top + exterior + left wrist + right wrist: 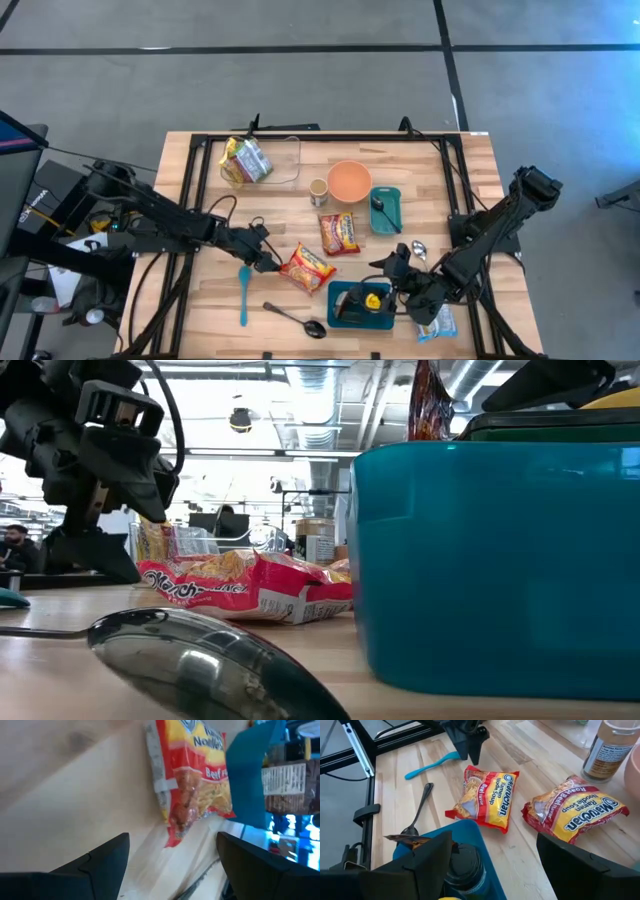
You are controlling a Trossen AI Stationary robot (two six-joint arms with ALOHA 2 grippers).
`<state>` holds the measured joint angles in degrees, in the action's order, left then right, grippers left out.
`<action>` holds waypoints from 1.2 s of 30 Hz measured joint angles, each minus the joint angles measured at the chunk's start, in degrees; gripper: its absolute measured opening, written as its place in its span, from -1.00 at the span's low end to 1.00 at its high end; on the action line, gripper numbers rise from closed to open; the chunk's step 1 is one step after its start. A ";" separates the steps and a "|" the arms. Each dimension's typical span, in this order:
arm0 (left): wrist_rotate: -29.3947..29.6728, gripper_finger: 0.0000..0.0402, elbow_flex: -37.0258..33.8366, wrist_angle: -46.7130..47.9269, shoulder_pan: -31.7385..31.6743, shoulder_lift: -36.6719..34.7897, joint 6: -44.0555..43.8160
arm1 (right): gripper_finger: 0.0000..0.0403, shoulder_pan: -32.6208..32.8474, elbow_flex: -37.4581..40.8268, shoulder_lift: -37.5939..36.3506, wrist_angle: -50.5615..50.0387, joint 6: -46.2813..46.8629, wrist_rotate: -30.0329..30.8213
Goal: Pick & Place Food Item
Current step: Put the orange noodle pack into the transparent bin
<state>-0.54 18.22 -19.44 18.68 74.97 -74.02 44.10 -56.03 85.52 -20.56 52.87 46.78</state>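
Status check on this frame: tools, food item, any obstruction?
Left tool open, beside near ramen packet, not touching. Right tool open over teal bin. Black spoon lies nearby, not blocking.

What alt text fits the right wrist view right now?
Two ramen packets lie on the wooden table: the nearer ramen packet sits just in front of the left gripper, open, with a blue spatula and a spoon beside it and the second packet apart.
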 joint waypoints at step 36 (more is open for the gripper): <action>-0.50 -0.17 0.00 -11.77 0.00 10.42 4.71 | 0.42 -0.84 0.00 0.00 0.07 -0.84 0.02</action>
<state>-1.04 18.22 -31.21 18.68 85.38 -69.31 43.27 -56.03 85.52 -20.49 52.03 46.81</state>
